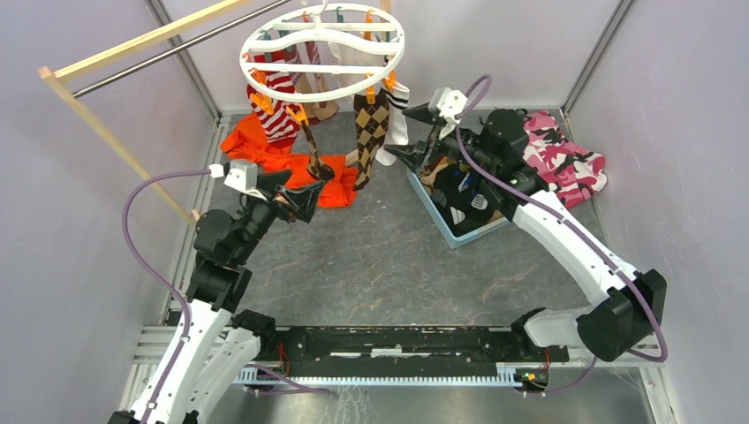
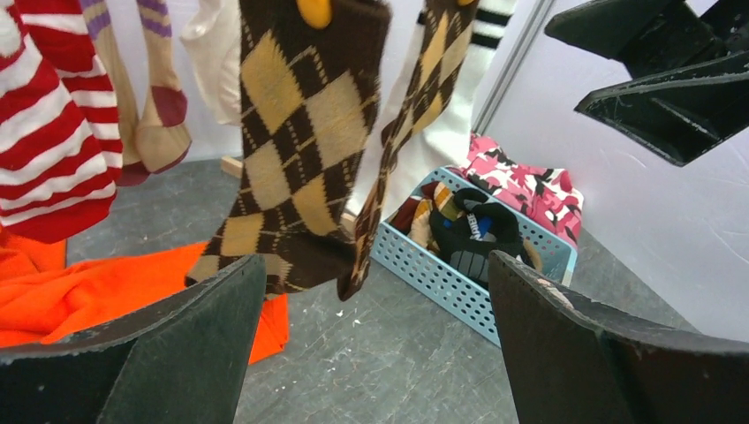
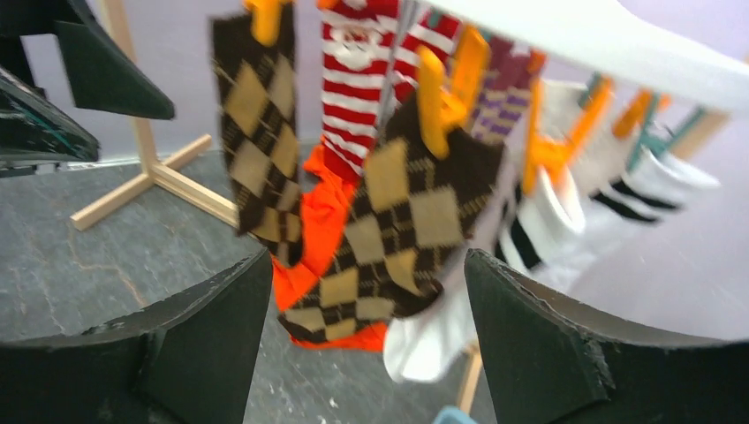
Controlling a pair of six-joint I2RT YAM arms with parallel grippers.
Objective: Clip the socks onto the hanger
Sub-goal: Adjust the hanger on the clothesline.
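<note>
A grey, stone-patterned desk (image 1: 380, 256) is enclosed by pale lilac walls (image 1: 79, 221). Brown argyle fabric socks (image 1: 371, 128) are seen clipped to the white round plastic hanger (image 1: 322, 37). The left gripper (image 1: 311, 196) and right gripper (image 1: 408, 132) are held wide apart, empty.

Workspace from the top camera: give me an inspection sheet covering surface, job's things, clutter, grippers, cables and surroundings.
Surface: grey scuffed tabletop.
Job's things: white round plastic hanger carries clipped brown argyle socks and red-and-white striped socks; loose socks in blue perforated basket.
Clutter: orange garment, pink camouflage cloth.
Grippers: left gripper open, empty; right gripper open, empty.
Cables: purple cables looped along both arms.
Surroundings: wooden rack with metal bar, pale walls.
</note>
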